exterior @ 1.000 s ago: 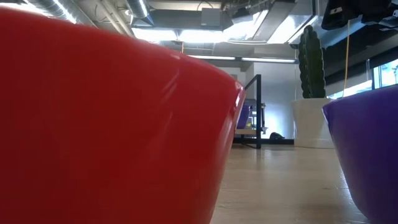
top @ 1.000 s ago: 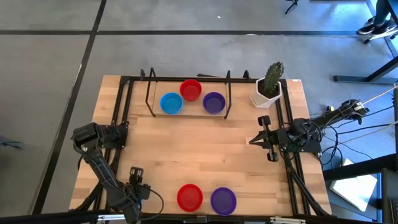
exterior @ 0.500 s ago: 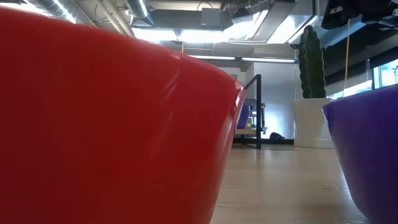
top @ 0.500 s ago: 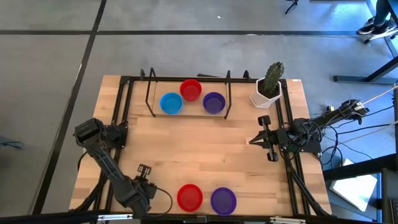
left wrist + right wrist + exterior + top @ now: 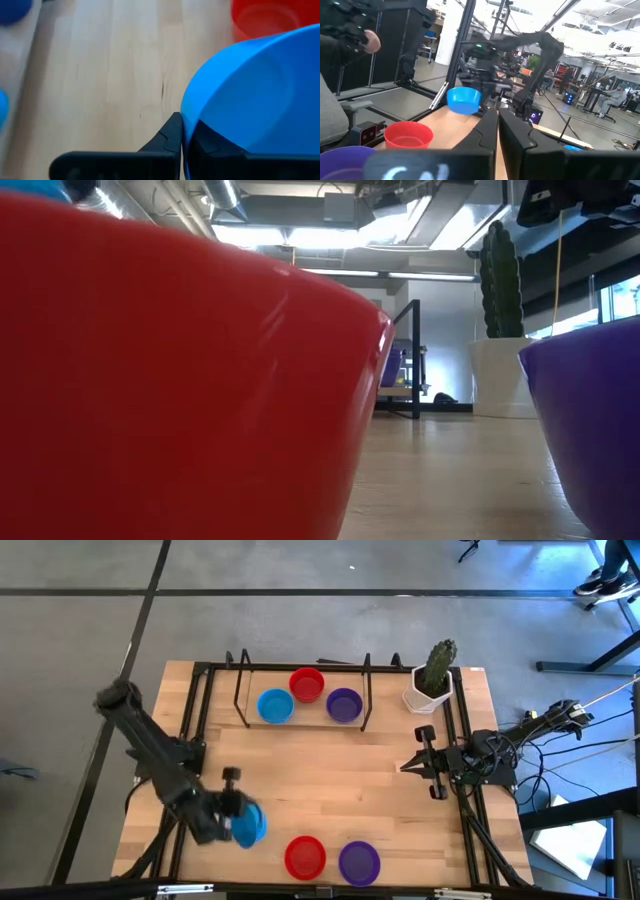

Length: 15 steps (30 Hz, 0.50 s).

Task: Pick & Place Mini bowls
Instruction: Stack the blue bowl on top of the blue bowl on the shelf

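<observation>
Near the table's front left, the left gripper [image 5: 232,812] pinches a blue bowl's [image 5: 248,825] rim; the right gripper [image 5: 418,764] waits, fingers pressed together

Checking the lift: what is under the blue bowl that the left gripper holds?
The left gripper is shut on the rim of the blue bowl, tilted above the wooden table. The left wrist view shows bare wood beside it and a red bowl beyond. Directly beneath is covered.

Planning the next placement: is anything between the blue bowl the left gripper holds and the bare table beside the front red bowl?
Nothing visible. The left gripper pinches the blue bowl by its rim; bare wood separates it from the red bowl.
</observation>
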{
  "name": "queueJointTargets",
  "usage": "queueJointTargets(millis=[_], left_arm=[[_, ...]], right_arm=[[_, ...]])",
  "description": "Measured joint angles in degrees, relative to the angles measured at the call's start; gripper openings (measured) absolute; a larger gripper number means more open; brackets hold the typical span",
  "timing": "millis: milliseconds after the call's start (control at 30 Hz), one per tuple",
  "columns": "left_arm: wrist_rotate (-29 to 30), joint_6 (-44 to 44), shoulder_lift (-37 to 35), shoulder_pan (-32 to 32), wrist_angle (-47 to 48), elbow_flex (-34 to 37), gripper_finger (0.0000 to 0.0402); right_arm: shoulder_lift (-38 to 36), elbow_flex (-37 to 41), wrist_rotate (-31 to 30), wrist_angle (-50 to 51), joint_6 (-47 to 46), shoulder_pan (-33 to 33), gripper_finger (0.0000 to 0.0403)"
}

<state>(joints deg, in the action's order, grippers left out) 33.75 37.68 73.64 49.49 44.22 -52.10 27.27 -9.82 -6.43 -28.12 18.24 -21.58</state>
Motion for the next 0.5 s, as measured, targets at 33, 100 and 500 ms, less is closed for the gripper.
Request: queueJointTargets(millis=[33, 100, 500], left_arm=[[0.01, 1.30, -2.92, -0.24, -2.74, 3.31, 0.0003], [0.26, 2.83, -8.89, -0.69, -8.81, 9.77, 0.0003], [2.46, -9.93, -30.08, -7.87, -36.90, 31.65, 0.0003]], right_arm=[[0.00, 0.00, 0.00, 0.06, 0.00, -0.02, 0.0018], [0.00, 0.00, 0.02, 0.09, 0.00, -0.01, 0.0018], [-0.01, 0.00, 0.02, -0.13, 0.00, 0.00, 0.0018]])
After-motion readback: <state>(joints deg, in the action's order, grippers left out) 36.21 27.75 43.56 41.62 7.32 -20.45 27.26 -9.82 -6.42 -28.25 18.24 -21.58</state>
